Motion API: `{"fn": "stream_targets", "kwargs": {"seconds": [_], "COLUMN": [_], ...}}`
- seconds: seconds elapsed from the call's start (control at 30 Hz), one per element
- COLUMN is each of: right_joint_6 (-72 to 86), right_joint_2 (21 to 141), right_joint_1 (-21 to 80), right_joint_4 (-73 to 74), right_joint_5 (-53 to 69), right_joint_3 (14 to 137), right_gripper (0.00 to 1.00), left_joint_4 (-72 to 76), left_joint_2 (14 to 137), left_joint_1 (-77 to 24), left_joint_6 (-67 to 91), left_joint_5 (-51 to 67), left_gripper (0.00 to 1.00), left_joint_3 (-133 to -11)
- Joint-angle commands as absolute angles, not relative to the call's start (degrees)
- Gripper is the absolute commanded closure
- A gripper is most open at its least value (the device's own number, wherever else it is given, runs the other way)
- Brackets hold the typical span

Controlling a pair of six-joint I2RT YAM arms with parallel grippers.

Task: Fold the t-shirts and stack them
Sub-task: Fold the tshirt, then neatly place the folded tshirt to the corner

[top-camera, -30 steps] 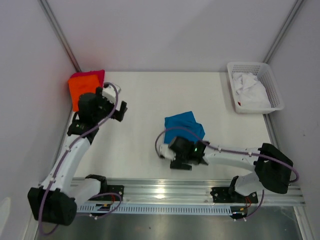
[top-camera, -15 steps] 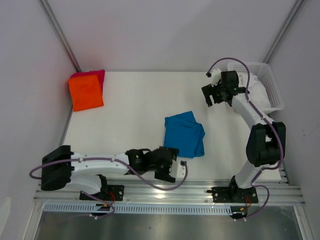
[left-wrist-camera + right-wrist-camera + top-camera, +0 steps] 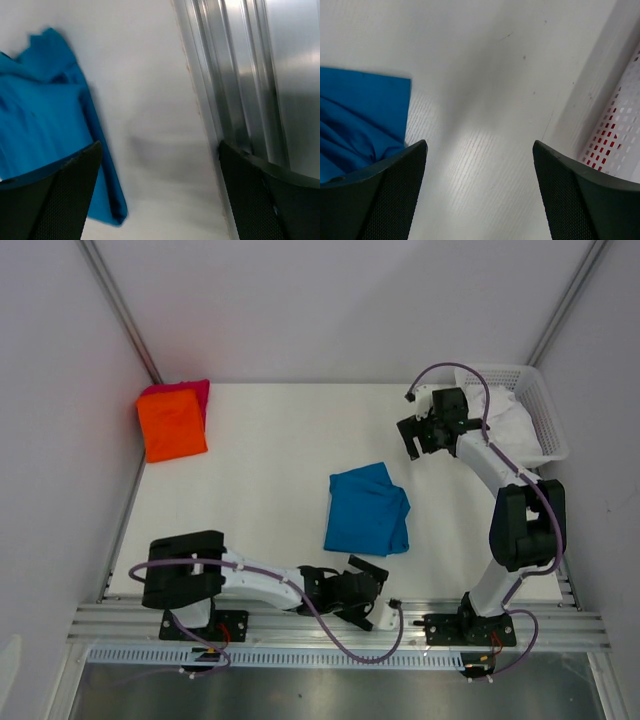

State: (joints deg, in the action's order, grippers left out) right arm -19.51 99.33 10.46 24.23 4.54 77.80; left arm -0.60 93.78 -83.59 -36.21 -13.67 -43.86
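The bright blue t-shirt, loosely folded, lies mid-table. It also shows at the left of the left wrist view and of the right wrist view. The orange t-shirt lies folded on the pinkish-red t-shirt in the far left corner. My left gripper is open and empty, low by the table's front edge, just below the blue shirt. My right gripper is open and empty over bare table between the blue shirt and the basket.
A white lattice basket holding white cloth stands at the far right; its wall shows in the right wrist view. A metal rail runs along the front edge. Grey walls close off the left, back and right.
The left arm swung from the orange stack down to the front edge by the blue shirt. The right arm left the blue shirt and rose to beside the basket, then edged left.
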Motion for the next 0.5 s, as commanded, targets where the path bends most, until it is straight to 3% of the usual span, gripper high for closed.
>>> {"fn": "stream_targets", "kwargs": {"seconds": [0.0,0.27,0.47], "right_joint_6": [-19.25,-19.77,-20.13], "right_joint_2": [97.91,97.91,97.82], "right_joint_1": [11.42,12.39,13.71], "right_joint_4": [21.89,21.09,20.83], "right_joint_5": [2.90,1.67,0.44], "right_joint_3": [76.91,76.20,76.02], "right_gripper": [0.13,0.13,0.13], "left_joint_4": [10.10,16.60,10.67], "left_joint_2": [99.83,107.57,100.04], "left_joint_1": [-81.83,-74.62,-72.16], "left_joint_6": [-41.48,-44.29,-44.65], "left_joint_5": [-22.23,-23.11,-19.43], "left_gripper": [0.01,0.01,0.01], "left_joint_3": [-47.46,-50.63,-48.16]}}
